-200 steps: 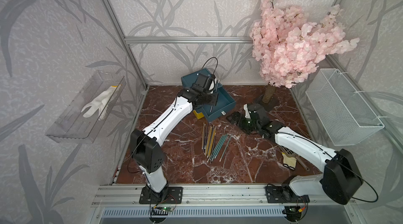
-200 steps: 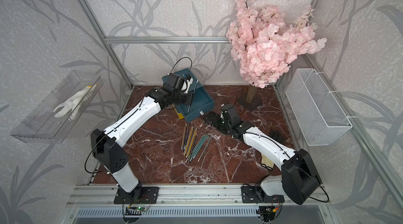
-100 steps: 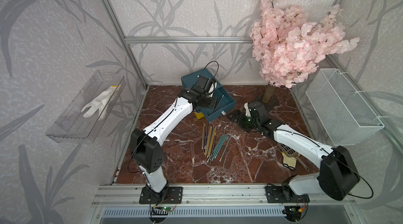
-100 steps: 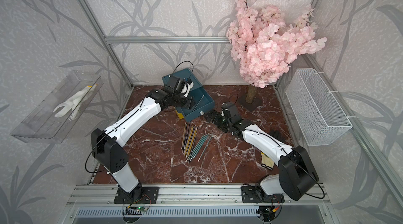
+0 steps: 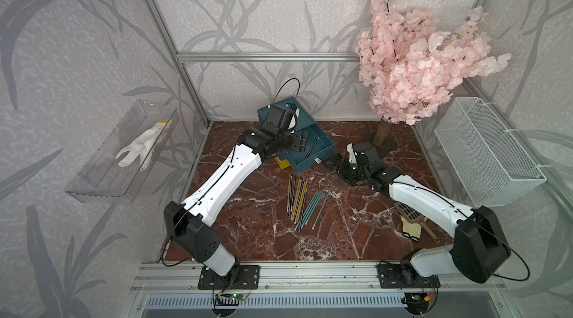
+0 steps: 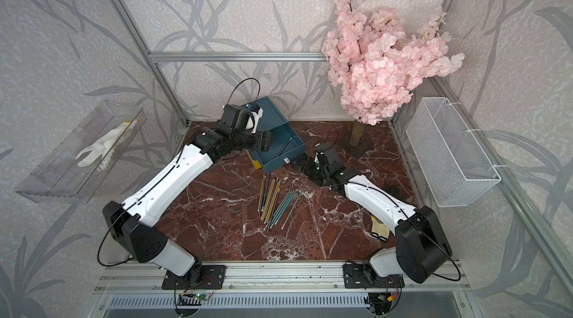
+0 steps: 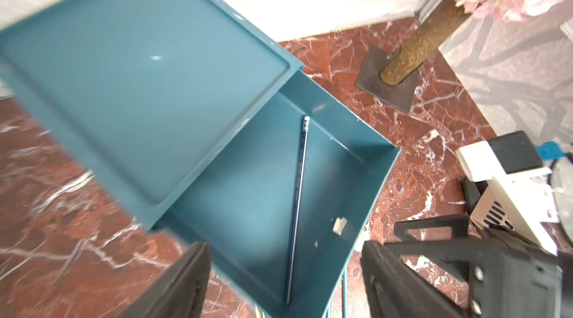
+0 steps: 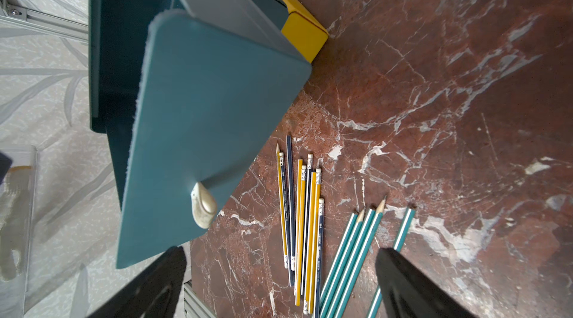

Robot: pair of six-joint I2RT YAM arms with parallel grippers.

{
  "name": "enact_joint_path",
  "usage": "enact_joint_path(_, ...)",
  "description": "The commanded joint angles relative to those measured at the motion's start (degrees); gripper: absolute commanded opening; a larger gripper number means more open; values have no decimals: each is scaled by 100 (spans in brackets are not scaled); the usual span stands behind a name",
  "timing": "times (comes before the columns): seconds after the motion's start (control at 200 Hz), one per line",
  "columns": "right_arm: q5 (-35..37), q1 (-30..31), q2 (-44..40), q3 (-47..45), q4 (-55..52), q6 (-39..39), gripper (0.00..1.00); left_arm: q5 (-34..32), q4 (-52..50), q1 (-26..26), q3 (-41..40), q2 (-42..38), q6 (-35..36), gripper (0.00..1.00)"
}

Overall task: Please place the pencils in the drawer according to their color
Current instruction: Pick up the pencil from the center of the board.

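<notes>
Now the left gripper (image 7: 285,248) hangs over the drawer (image 5: 313,160) near the worktop's (image 5: 254,223) back edge, jaws apart and empty. One navy pencil (image 7: 297,205) lies in its pulled-out teal tier. Remaining pencils (image 5: 302,200) lie mid-worktop, long axes running front to back, frontward of both grippers. The right gripper (image 8: 280,251), also spread wide, looks nearer.

Both top views look steeply down from high above the front rail (image 5: 310,274), from far off, and take in the whole counter (image 5: 254,226); the two share almost the same scene. The left wrist view looks from close by down into the open drawer (image 7: 248,208). The right wrist view, also close, faces the drawer's front and the pencils (image 8: 305,229) lying near it. Both wrist views share the drawer.
</notes>
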Motion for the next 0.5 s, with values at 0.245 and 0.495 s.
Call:
enact_joint_path(0.245,-67,25,-374,-112,-336,7,98,-969,287,-17,-2634,-1942,-1116,97)
enact_joint_path(0.495,206,367,-468,-275,-606,-57,97,-877,459,-8,-3835,-2263,-1545,100)
